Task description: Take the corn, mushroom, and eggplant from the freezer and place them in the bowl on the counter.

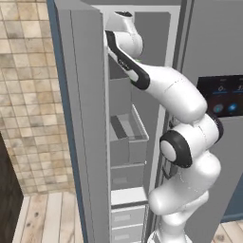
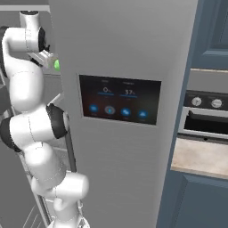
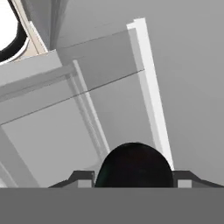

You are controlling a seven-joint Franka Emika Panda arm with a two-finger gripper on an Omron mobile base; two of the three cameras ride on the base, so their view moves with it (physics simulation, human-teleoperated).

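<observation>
Blackish-green, the eggplant [image 3: 133, 165] sat pinched in the claw [image 3: 133, 181] at 6 o'clock of the hand view, inside the grey freezer [image 1: 126, 118], so extraction was judged in hand; the next move called for withdrawal toward the bowl.

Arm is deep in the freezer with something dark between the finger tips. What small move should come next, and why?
Probably a slight lift, then drawing the hand back out of the freezer. In the hand view the dark eggplant sits between the tips of the gripper, seemingly gripped, with grey shelf walls close around it.
</observation>
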